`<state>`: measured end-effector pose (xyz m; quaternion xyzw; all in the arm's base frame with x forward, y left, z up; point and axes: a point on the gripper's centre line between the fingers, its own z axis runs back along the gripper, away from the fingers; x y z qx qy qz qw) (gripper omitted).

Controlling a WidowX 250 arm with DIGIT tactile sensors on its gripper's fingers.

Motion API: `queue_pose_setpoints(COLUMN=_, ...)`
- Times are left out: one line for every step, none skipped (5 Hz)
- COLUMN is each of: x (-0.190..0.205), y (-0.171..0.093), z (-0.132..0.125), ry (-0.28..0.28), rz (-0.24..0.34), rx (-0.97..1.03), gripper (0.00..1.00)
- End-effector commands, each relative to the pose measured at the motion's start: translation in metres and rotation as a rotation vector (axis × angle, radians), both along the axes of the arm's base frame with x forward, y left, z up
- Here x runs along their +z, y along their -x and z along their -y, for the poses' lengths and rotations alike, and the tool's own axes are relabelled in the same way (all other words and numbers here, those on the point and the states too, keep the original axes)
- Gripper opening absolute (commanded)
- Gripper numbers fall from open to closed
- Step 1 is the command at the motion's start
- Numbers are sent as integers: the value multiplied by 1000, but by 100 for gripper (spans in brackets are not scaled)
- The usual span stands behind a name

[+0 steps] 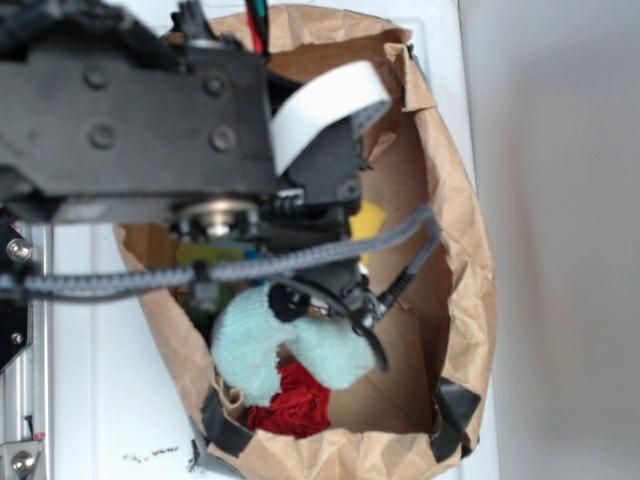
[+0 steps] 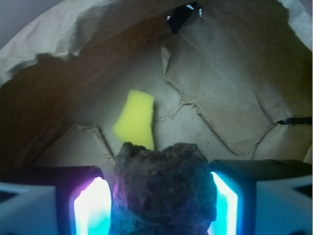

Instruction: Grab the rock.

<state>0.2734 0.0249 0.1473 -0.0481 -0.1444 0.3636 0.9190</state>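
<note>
1. Two lit pads, one glowing violet-white at lower left and one cyan at lower right of the wrist view, flank the rock [image 2: 164, 188], which fills the gap between them; the pincer [image 2: 161, 205] looks clamped on the rock, both pads seeming to press its sides.
2. Its dark, rough, mottled surface rises above the pads at bottom centre of that frame, and the bag floor shows beyond it, so I judge it is held and possibly lifted, though actual clearance from the floor cannot be told.
3. Seen from the exterior view, the black arm [image 1: 140, 110] reaches down into a brown paper bag [image 1: 465, 270], and a pale blue fuzzy knit item lies in the bag below the pincer, the arm hiding the rock there.
4. Gripping across the stone's width suits its angular outline: opposed pads on two flanks should hold it against slipping, in my judgement.
5. A yellow sponge [image 2: 135, 119] lies on the bag floor, above the rock in the wrist frame and apart from it; a red fabric ball [image 1: 293, 405] sits at the bag's lower edge in the exterior view, just beneath the knit item.
6. Creased paper forms the working surface, its rolled rim fixed with black tape [image 1: 457, 405].
7. Beneath the bag lies a white tabletop [image 1: 90, 400]; a plain pale wall fills the right side.
</note>
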Motion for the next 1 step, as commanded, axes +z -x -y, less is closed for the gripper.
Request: queue_pose_setpoints(x=13, y=-6, z=-11, ry=-23, rz=73, rx=57, gripper=0)
